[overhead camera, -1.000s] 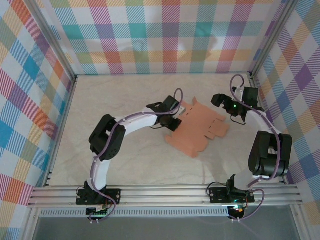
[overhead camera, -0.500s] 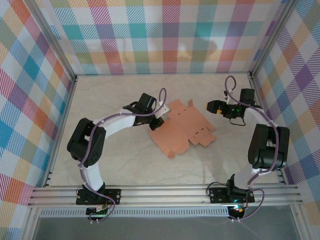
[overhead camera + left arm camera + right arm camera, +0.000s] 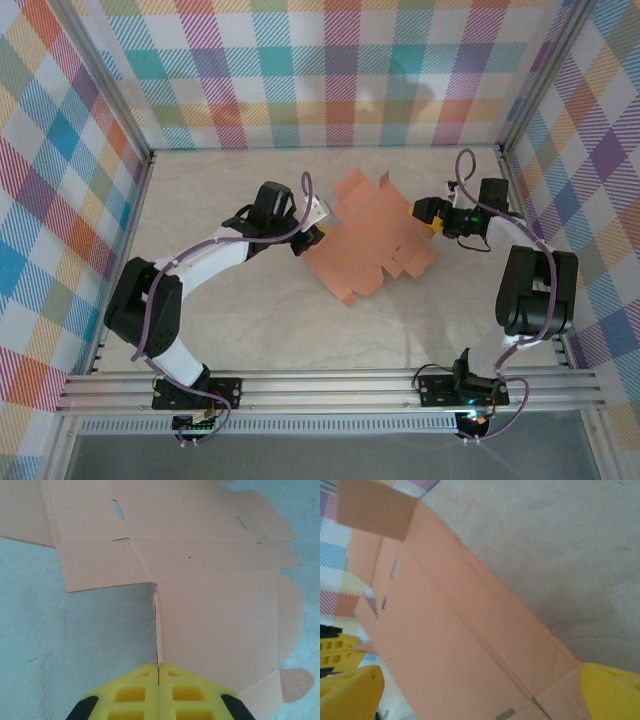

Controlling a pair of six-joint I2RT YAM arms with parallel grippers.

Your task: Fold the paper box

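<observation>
Salmon-orange cardboard blank, still flat: fold step 1, set-up.
Paper box: thin die-cut sheet w/ rounded tabs, slots and scored crease lines, matte, finely ribbed; on pale marbled table, btwn the two grippers. Left gripper at sheet's left edge, yellow pads pinched tight on that edge. Right gripper at sheet's right edge, jaws spread wide, straddling it, nothing gripped. Judged: no panel folded yet. Next prob. needs rt jaws to close on the edge, then a bend along a score w/o tearing.
</observation>
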